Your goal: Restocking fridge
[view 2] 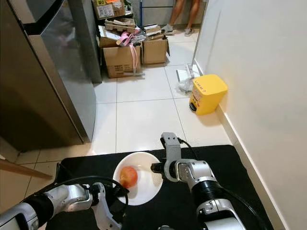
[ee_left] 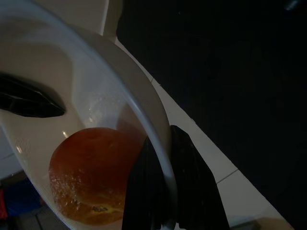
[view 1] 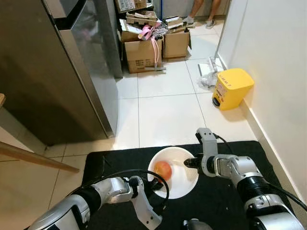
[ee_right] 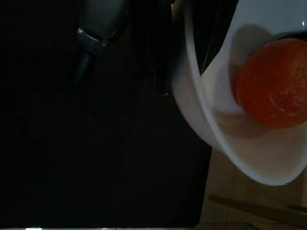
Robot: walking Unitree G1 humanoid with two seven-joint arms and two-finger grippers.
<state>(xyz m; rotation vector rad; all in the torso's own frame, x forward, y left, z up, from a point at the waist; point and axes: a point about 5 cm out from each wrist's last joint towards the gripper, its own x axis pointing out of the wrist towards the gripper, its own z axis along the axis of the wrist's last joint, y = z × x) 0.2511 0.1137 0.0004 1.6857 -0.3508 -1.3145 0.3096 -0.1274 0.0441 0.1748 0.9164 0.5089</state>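
Tiled kitchen floor (view 1: 163,105), both grippers (view 1: 154,184) (view 1: 189,163) pinching bowl (view 1: 184,184) rim, apple (view 1: 162,169) between.

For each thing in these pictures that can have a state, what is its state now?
White bowl: upright, held at its rim from both sides, one fruit inside.
Fruit: whole, lying in the bowl.
Left gripper: shut on the bowl's rim.
Right gripper: shut on the opposite rim.
Fridge: doors closed.
Yellow bin: lid closed.
Cardboard boxes: open, stuffed full.
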